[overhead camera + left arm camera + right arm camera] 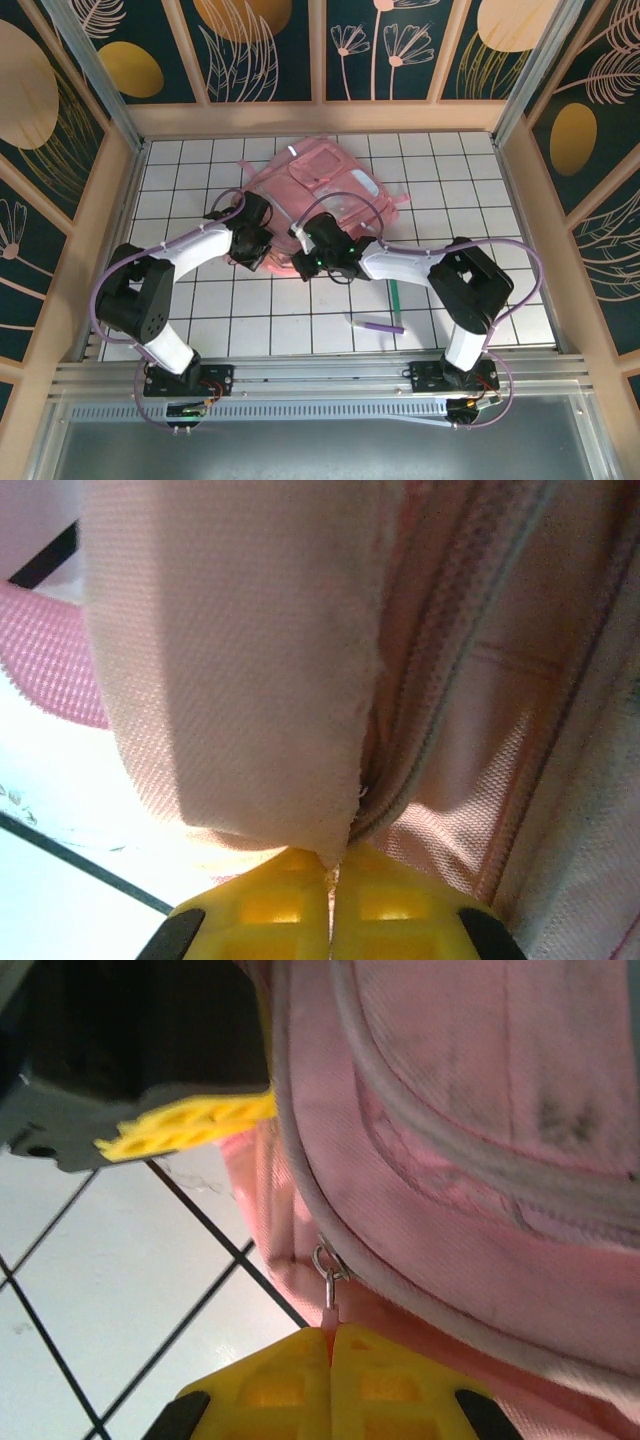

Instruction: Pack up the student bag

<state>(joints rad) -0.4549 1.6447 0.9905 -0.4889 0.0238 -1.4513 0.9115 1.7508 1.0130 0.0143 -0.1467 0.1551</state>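
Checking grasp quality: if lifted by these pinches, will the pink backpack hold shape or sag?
Probably sags: the student bag lies flat and rumpled, and the flap in the left gripper drapes limply. Likely light: it looks unfilled. Pulling the zipper pull in the right gripper may slide it rather than lift.

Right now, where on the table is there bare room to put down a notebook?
Bare table lies on either side of the student bag, out to the table's edges, and on the near tiles left of the purple pen. Crowded: the bag's near edge, where the left gripper and right gripper clamp it.
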